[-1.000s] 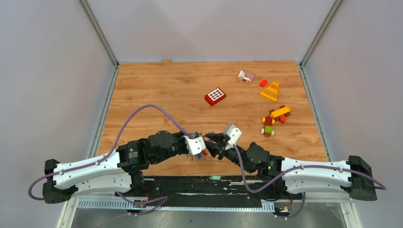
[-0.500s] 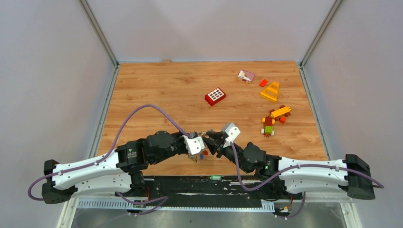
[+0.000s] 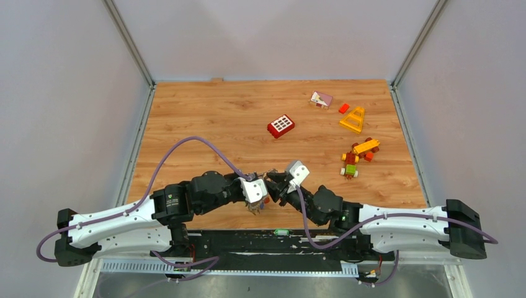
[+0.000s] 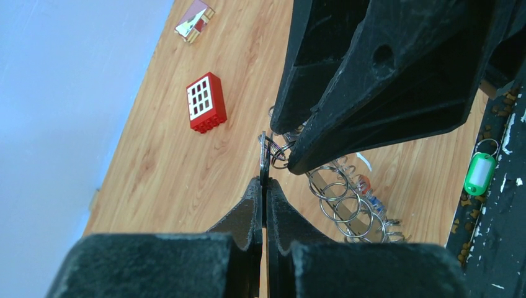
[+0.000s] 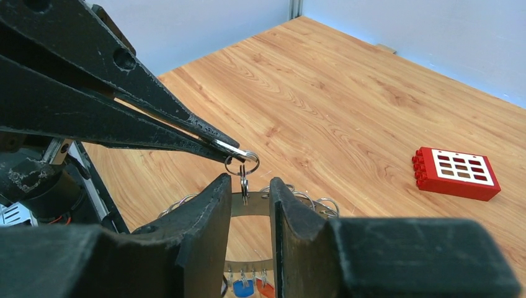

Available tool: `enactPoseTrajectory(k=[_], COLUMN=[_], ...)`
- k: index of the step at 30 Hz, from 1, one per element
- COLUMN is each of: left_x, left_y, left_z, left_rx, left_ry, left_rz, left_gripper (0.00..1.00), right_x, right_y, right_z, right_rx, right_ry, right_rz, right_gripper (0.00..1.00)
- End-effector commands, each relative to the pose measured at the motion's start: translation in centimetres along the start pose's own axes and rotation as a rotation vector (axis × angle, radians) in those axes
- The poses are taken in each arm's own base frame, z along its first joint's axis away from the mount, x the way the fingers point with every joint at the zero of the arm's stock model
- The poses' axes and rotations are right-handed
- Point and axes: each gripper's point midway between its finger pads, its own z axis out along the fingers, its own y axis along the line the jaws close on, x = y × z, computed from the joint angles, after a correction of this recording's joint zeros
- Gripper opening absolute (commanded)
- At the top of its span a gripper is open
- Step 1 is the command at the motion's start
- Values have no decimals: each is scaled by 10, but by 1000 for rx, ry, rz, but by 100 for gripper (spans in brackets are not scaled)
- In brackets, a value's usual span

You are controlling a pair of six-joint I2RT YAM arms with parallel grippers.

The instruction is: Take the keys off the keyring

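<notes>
The keyring (image 5: 251, 205), a flat grey metal band, hangs between my two grippers with several small split rings (image 4: 338, 198) threaded on it. Red and blue key heads (image 5: 254, 288) dangle at its lower edge. My left gripper (image 4: 263, 183) is shut on a small split ring (image 5: 242, 164) at the top of the band. My right gripper (image 5: 248, 183) is open, one finger on each side of a thin metal piece (image 5: 244, 186) hanging from that ring, with a gap on both sides. From above, both grippers (image 3: 270, 186) meet near the table's front edge and hide the keyring.
A red brick with a white grid (image 3: 281, 126) lies behind the grippers. A pink-white brick (image 3: 320, 99), a yellow triangle (image 3: 353, 119) and a toy car (image 3: 355, 158) sit at the back right. A green key tag (image 4: 480, 174) lies on the black front rail.
My right arm has moved left and forward, bringing its fingers around the hanging piece, and its jaws have narrowed a little. The left gripper has stayed shut in place.
</notes>
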Motion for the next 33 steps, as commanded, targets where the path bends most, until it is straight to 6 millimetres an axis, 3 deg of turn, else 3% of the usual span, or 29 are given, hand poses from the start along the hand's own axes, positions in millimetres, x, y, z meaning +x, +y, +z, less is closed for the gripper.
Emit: enactPoseTrajectory(k=[1, 12, 22, 33], left_x=[-40, -39, -38, -37], left_y=[22, 22, 25, 24], left_z=[-8, -8, -9, -7], left_rx=[-59, -61, -72, -74], left_ry=[-124, -120, -117, -113], left_rz=[-56, -57, -51, -53], left_gripper=[0, 0, 0, 0], right_x=[-25, -22, -21, -24], right_y=[3, -2, -3, -4], right_z=[8, 9, 8, 7], right_rx=[4, 39, 39, 45], right_ry=[-54, -41, -33, -42], right_rz=[44, 40, 35, 40], right_gripper=[29, 20, 21, 0])
